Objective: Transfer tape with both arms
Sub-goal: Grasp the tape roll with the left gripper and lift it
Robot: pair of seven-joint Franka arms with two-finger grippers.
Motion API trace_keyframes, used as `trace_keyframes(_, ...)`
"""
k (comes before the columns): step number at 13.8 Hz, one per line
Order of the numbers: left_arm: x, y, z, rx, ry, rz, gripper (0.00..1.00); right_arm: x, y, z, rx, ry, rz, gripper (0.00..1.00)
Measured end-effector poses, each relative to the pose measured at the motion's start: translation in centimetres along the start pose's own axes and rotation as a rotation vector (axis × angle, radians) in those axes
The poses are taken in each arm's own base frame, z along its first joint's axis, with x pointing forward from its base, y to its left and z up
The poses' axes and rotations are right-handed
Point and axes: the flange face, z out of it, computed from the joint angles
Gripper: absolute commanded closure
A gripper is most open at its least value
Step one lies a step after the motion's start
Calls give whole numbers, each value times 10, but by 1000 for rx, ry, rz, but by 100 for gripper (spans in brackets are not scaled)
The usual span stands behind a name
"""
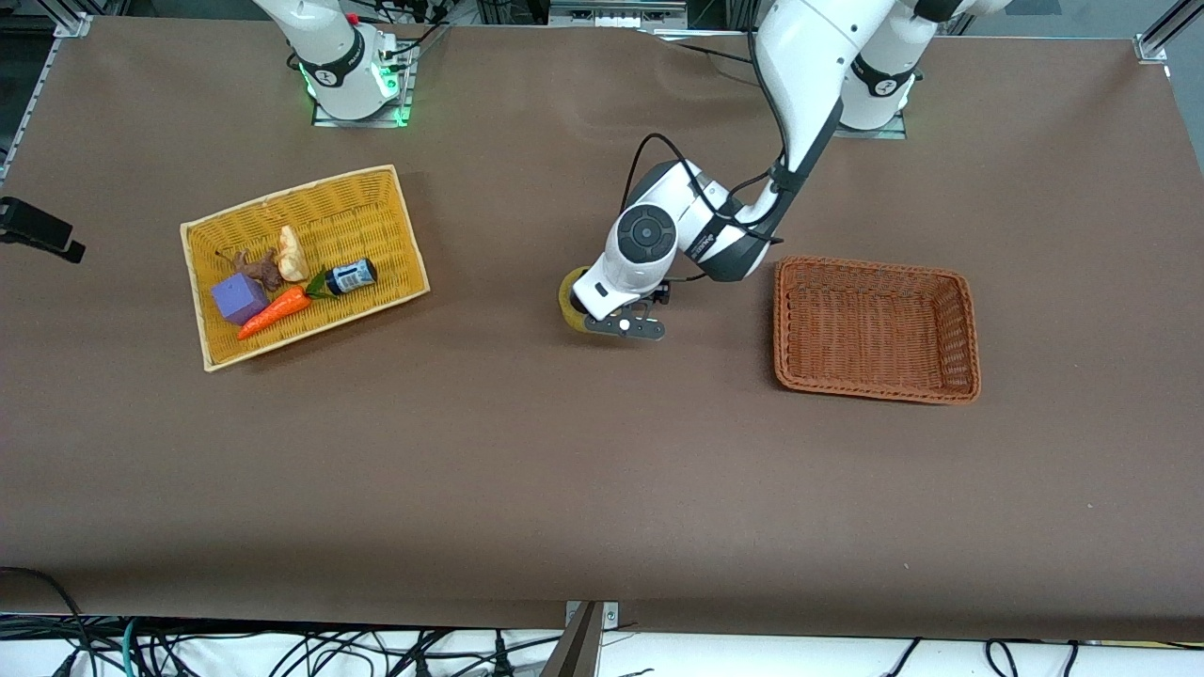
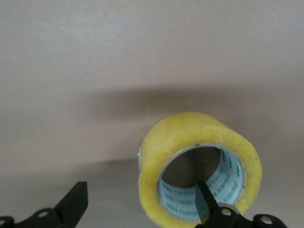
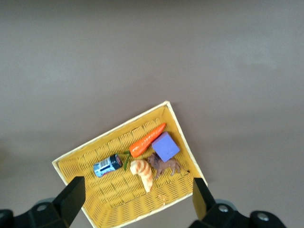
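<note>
Tape roll (image 1: 570,299) lies flat on the bare tabletop (image 1: 527,451), about mid-table, between the yellow basket (image 1: 395,202) and the brown basket (image 1: 875,329). Left tool (image 1: 628,326) is low at the roll, arm reaching down from its base. In the left wrist view the tape (image 2: 190,137) has one finger (image 2: 204,199) poked into the core hole while the other finger (image 2: 73,204) sits well clear outside, so the jaws are spread wide and nothing is pinched yet.

Handling guess: light, stiff ring with a cardboard core, smooth slick outer film; lying flat it won't roll away if nudged. Best hold looks like pinching the ring wall, one finger inside the hole and one on the outer face, squarely so it doesn't twist out.

Brown basket is empty, toward the left arm's end. Yellow basket, toward the right arm's end, holds a carrot (image 1: 275,312), purple cube (image 1: 239,298), small bottle (image 1: 352,276), a croissant-like piece (image 1: 293,254) and a brown animal figure (image 1: 260,268).

Right tool (image 3: 137,202) waits high over the yellow basket, fingers spread, holding nothing.
</note>
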Motion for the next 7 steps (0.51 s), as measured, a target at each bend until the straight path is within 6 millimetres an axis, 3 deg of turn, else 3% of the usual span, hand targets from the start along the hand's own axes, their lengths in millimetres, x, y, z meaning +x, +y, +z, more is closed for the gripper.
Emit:
trace_keyframes(1,2,-3,10,3,-4,4,83,-7,-2,2,1,-7,-4,0)
trace_keyframes(2,3,-6,18,8,-9,9,97,-12,-3,3,1,-13,-6,0)
trace_keyframes(4,4,-8,28,12,-16,15,100,-14,-4,8,2,-30,-8,0)
trace_keyframes(7,9,-7,21,2,-3,24,100,-9,-6,17,2,-50,-12,0)
